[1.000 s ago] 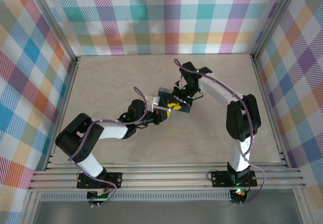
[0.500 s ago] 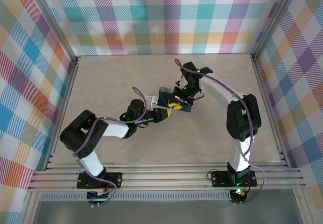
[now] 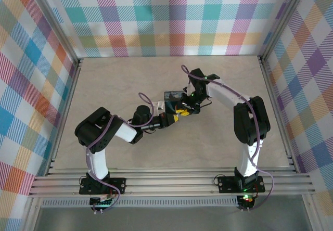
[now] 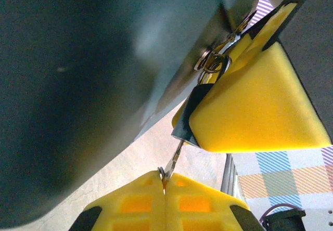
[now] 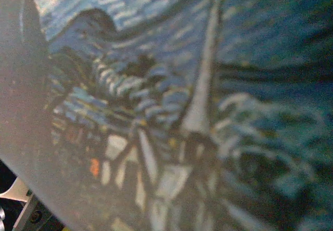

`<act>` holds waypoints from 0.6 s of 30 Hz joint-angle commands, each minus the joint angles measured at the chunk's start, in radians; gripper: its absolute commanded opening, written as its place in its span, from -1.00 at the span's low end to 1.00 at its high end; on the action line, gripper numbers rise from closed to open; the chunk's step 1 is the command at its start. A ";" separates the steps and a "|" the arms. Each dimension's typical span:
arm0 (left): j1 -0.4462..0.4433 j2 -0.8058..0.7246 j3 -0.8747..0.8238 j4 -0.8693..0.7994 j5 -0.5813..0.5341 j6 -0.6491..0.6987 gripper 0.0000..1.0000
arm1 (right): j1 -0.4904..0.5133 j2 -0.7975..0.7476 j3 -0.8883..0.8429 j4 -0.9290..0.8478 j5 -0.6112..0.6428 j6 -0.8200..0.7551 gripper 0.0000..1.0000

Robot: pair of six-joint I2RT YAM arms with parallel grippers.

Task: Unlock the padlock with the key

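From the top camera I see both arms reaching to the middle of the table (image 3: pixel 109 80). The left gripper (image 3: pixel 170 117) and the right gripper (image 3: pixel 183 108) meet there, just beside the dark-blue box (image 3: pixel 171 94). Their yellow fingertips are very near to each other. The lock and the key are too small for me to make out in this view.

In the left wrist camera, I see the two yellow fingers of the left gripper pressed together with no gap. They pinch the head of the key (image 4: pixel 174 158). The thin silvery shaft goes up and to the right, and its tip reaches the underside of the padlock (image 4: pixel 193 103). The dark body of the padlock sits at the tip of the right gripper's yellow pads (image 4: pixel 250 111). These pads stand narrow, and I judge that they clamp the body. Above it, the metal shackle (image 4: pixel 217 64) passes through a small ring on the edge of the box. The box is the large dark mass on the left of this view.

In the right wrist camera I see the painted face of the box very close and blurred, with blue swirls and pale strokes. A blurred strip of the box shows at the left edge.
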 commanded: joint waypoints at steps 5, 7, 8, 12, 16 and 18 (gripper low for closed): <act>0.003 -0.025 0.121 0.254 0.030 -0.046 -1.00 | 0.040 -0.018 -0.043 -0.037 -0.226 -0.041 -1.00; 0.005 -0.037 0.123 0.254 0.030 -0.055 -1.00 | 0.030 -0.019 -0.040 -0.051 -0.242 -0.068 -1.00; 0.006 -0.045 0.118 0.253 0.026 -0.058 -1.00 | 0.021 -0.023 -0.045 -0.045 -0.256 -0.075 -1.00; 0.020 -0.050 0.105 0.253 0.037 -0.087 -1.00 | -0.014 -0.049 -0.092 0.024 -0.321 -0.072 -1.00; 0.025 -0.037 0.111 0.254 0.072 -0.119 -1.00 | -0.023 -0.060 -0.106 0.052 -0.352 -0.082 -1.00; 0.025 -0.033 0.121 0.253 0.092 -0.134 -1.00 | -0.024 -0.063 -0.109 0.054 -0.358 -0.090 -1.00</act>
